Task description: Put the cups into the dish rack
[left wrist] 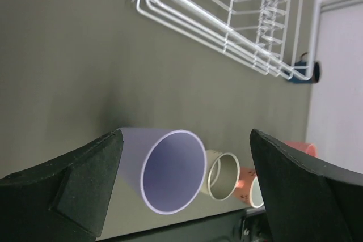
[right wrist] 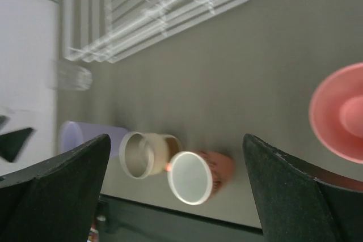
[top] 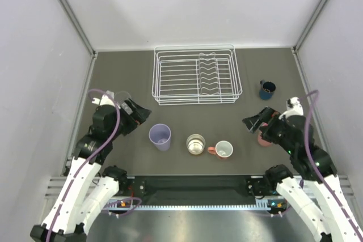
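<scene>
- Risk at the left fingers (left wrist: 85, 179): they stand wide apart and hold nothing. The lavender tumbler (left wrist: 170, 171) looks like light plastic, so an off-centre close would likely tip it or skid it over the tabletop (left wrist: 68, 66).
- Risk at the right fingers (right wrist: 57, 185): these are also spread wide and empty. The pink tumbler (right wrist: 340, 120) sits off to one finger's side, not centred in the gap, so closing from here would probably clip its rim or miss.
- Lavender tumbler: upright, ahead of the left fingers, within their gap but nearer one finger. It appears to touch neither.
- Steel cup (left wrist: 222, 175) and salmon mug (left wrist: 252, 188): they stand in a row just beyond the tumbler, so a shoved tumbler could knock into them.
- Blue mug (top: 266, 89): it stands just right of the dish rack (top: 195, 76), which has no cup in it yet.
</scene>
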Action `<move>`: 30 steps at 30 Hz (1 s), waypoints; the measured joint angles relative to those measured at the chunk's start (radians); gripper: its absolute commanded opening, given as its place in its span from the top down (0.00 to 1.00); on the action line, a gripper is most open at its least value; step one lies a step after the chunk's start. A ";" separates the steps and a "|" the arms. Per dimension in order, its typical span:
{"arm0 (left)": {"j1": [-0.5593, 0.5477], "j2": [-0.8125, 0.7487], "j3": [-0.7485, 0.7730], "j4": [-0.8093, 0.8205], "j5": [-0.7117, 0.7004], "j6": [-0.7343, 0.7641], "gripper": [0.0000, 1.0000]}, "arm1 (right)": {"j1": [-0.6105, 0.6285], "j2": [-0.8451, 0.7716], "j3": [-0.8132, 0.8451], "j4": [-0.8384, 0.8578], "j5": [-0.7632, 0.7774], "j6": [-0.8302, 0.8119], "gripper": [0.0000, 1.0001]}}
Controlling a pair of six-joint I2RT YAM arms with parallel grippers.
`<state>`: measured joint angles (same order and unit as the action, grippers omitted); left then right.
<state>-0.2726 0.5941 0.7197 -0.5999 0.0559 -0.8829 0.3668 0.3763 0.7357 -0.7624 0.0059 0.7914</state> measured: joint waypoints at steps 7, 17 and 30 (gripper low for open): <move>0.000 0.171 0.026 -0.053 0.086 0.049 0.22 | 0.000 0.167 0.006 -0.089 -0.029 -0.171 0.00; -0.215 0.369 0.119 -0.116 0.016 0.081 0.25 | 0.000 0.210 0.000 -0.064 -0.188 -0.277 0.00; -0.470 0.612 0.241 -0.128 -0.164 0.035 0.30 | 0.000 0.175 -0.016 -0.053 -0.246 -0.286 0.00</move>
<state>-0.7429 1.2060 0.9604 -0.7277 -0.1085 -0.8474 0.3668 0.5510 0.7197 -0.8150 -0.2398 0.5053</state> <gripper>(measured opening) 0.706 0.996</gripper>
